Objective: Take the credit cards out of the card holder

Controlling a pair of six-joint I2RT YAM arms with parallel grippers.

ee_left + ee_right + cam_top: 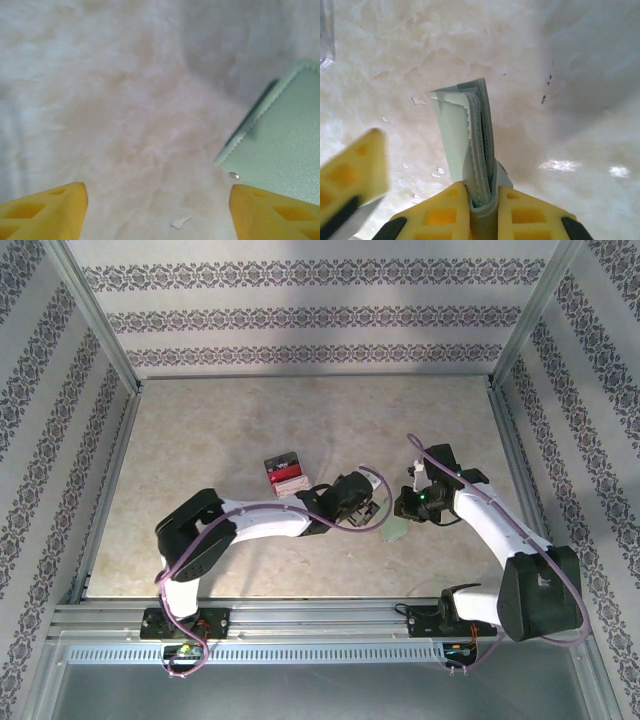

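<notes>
Card holder (470, 130) pinched edge-on by R claw (482, 197), long axis pointed straight away from it. L claw (157, 210) held wide, empty; holder seen just to its R.

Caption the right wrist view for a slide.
Right gripper clamps the folded card holder edge-on, marbled table behind.

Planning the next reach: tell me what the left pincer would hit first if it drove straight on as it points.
Probably the bare table top, framed by the open left pincer; the card holder lies just aside; depth is unclear.
</notes>
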